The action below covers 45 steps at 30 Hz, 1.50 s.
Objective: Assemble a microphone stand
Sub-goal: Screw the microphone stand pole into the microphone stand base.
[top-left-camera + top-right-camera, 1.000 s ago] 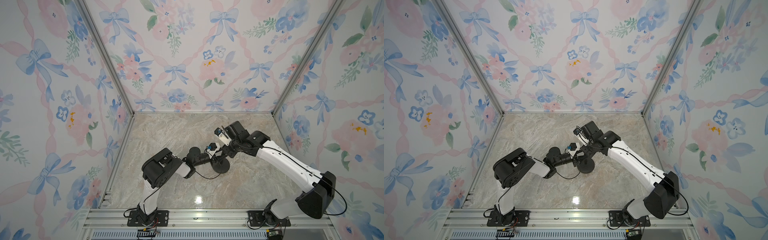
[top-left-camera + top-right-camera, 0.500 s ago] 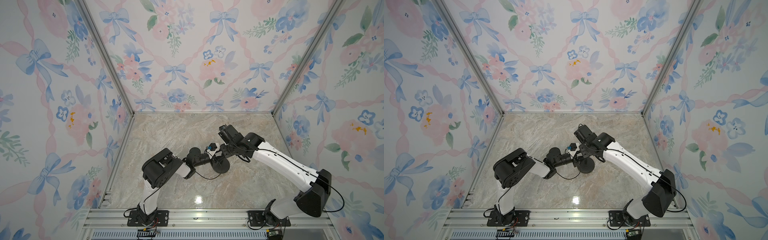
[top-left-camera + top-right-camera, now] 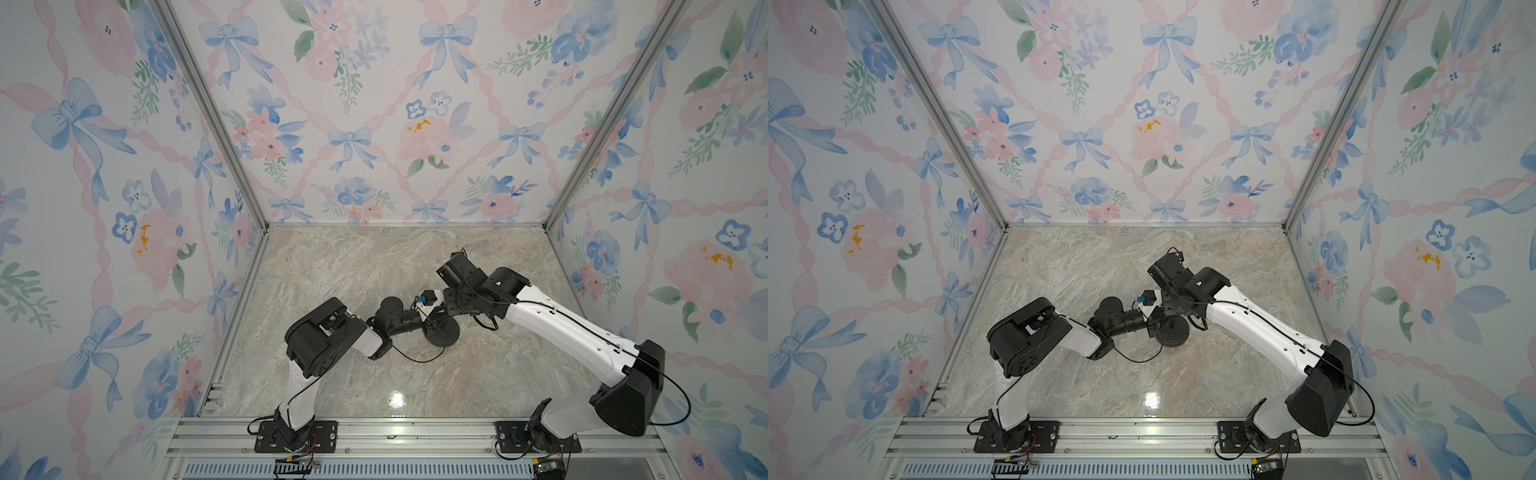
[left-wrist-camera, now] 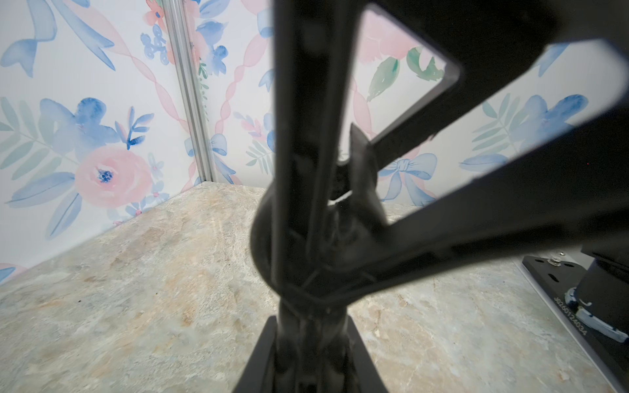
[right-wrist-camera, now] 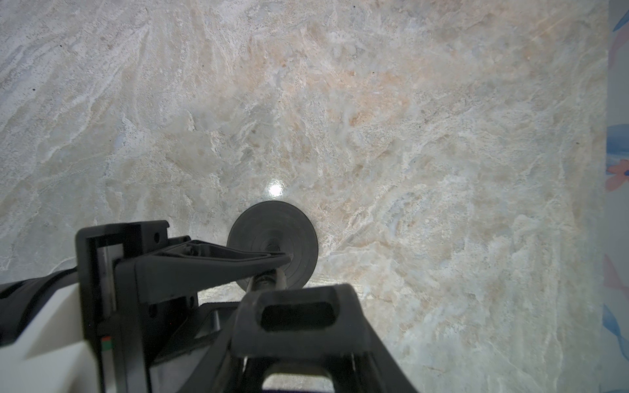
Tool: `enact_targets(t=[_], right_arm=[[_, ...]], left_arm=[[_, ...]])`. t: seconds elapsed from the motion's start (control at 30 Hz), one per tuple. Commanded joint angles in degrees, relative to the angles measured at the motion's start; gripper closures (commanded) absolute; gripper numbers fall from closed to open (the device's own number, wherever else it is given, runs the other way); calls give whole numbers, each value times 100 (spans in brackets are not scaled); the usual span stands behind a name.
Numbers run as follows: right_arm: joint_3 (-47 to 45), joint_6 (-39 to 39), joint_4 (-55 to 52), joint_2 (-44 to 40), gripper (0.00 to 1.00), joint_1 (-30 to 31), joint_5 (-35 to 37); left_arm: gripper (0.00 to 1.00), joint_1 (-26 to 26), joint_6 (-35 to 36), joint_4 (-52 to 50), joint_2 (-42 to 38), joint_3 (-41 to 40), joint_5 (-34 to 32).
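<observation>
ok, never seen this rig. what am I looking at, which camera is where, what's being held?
Two robot arms, the left arm and the right arm, are bolted to a rail at the front of a marble-look table, boxed in by flowered walls. The two wide pictures come from one camera pair overhead, so they look nearly alike. The two close-ups come from a camera on each arm's wrist. The only object is a small black microphone stand: a round base flat on the table and a thin rod over its middle. In the right wrist view the left tool is closed on that rod. The right tool is above it, at the rod's upper end; most likely it grips there too.
</observation>
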Motion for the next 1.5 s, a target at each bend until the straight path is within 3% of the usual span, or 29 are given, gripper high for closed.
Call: enact_targets(t=[0.0, 0.13, 0.33, 0.47, 0.53, 0.6, 0.7, 0.77, 0.97, 1.13, 1.3, 1.47], right_arm=[[-236, 254, -645, 241, 56, 166, -1006], [20, -290, -628, -15, 41, 72, -875], [790, -2026, -912, -474, 36, -381, -1139], [751, -4284, -715, -940, 34, -866, -2091], [589, -6068, -696, -1123, 32, -925, -2511], [305, -8553, -899, -1311, 22, -869, -2793], [326, -9872, -846, -1052, 17, -1159, -3147], [681, -10190, -1077, -619, 16, -1344, -3547], [1651, -10241, -1589, 629, 18, -1383, -3273], [1993, -9920, -1821, 1132, 39, -1394, -3145], [1929, -9560, -1786, 1209, 49, -1385, -2952], [1891, -8661, -1595, 1228, 62, -1377, -2919]], left_arm=[[94, 58, 89, 31, -69, -19, -181], [100, 78, 89, 32, -56, -55, -203], [100, 118, 69, 39, -85, -96, -213], [100, 137, 77, 33, -131, -168, -226], [100, 152, 44, 35, -127, -183, -178], [100, 174, 10, 31, -127, -193, -138], [100, 175, 27, 31, -121, -193, -66], [100, 174, 32, 39, -114, -191, -60], [98, 168, 24, 31, -85, -160, 24], [96, 166, 14, 38, -85, -150, 3], [94, 173, -3, 32, -76, -146, -13], [91, 174, -29, 31, -74, -142, -71]])
